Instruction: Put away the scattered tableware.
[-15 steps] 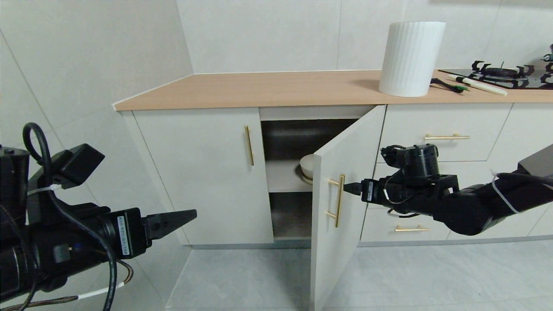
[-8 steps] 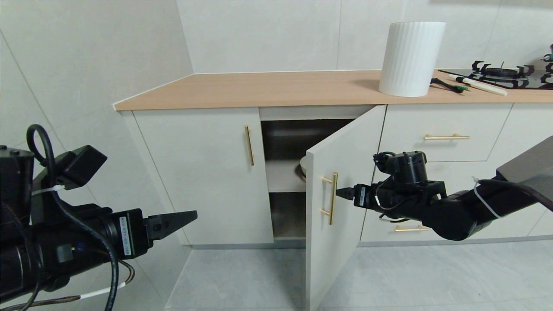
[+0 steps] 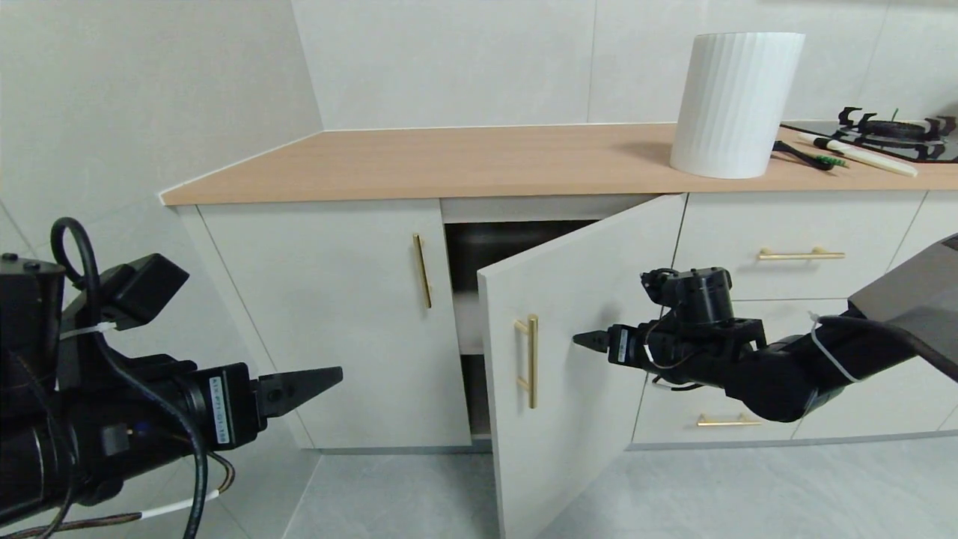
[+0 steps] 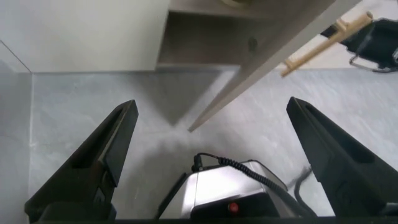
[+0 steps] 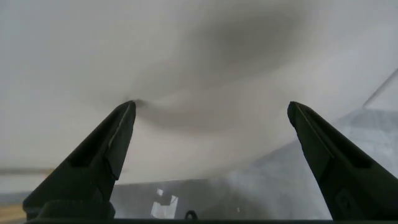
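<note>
Kitchen counter (image 3: 449, 157) ahead, cabinet door (image 3: 591, 299) hanging half shut. My right claw (image 3: 578, 341), spread wide, sits against its face beside the handle (image 3: 530, 359). My left claw (image 3: 329, 374) hangs wide too. Tableware, I judge, is shelved behind the door. Closing step: push straight until it shuts.

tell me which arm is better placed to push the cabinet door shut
Right, probably. The right gripper is at the outer face of the half-open cabinet door, beside its gold handle, so a forward push should close it. The left gripper hangs low, off to the left before the closed door.
</note>
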### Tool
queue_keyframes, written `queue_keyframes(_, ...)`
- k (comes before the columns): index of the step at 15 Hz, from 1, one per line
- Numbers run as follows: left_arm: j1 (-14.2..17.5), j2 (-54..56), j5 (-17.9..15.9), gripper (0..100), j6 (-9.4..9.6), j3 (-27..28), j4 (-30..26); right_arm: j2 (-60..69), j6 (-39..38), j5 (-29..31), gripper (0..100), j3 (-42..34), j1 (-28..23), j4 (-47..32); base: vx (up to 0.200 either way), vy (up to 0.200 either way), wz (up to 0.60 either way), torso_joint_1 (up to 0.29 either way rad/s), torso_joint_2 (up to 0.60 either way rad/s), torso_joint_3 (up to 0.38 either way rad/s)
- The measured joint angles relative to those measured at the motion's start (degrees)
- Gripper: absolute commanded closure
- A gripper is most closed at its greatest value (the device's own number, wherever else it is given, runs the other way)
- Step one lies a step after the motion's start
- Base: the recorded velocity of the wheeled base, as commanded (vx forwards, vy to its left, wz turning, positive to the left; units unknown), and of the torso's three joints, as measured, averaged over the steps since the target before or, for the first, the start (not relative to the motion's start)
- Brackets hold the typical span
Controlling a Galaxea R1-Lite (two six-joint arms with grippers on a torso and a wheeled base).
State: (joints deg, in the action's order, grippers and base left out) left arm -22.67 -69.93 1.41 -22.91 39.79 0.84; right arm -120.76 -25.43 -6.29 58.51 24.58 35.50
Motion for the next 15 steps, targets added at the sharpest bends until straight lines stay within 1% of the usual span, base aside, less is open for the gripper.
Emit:
queue_keyframes(3,-0.04,0.02,-0.07,0,0.00,0.00,0.02,-0.10,-1.67,-0.02,0,0.24,1.17,0.05,0.000,0.000,0.00,0.000,0.00,0.000)
queue_keyframes(5,0.00,-0.05,-0.11,0,-0.02,0.00,0.02,-0.90,-5.13,0.60,0,1.57,2.51,2.07,0.000,0.000,0.00,0.000,0.00,0.000)
queue_keyframes(8,-0.01,-0.05,-0.07,0,-0.05,0.06,0.02,-4.55,-8.07,5.83,0,6.01,3.91,4.43,0.000,0.000,0.00,0.000,0.00,0.000)
queue_keyframes(11,0.00,-0.11,-0.11,0,-0.09,0.12,0.02,-10.08,-12.51,12.78,0,14.28,4.17,4.27,0.000,0.000,0.00,0.000,0.00,0.000)
queue_keyframes(15,0.00,-0.39,-0.09,0,-0.16,0.12,0.02,-15.29,-16.42,15.90,0,20.87,4.13,3.94,0.000,0.000,0.00,0.000,0.00,0.000)
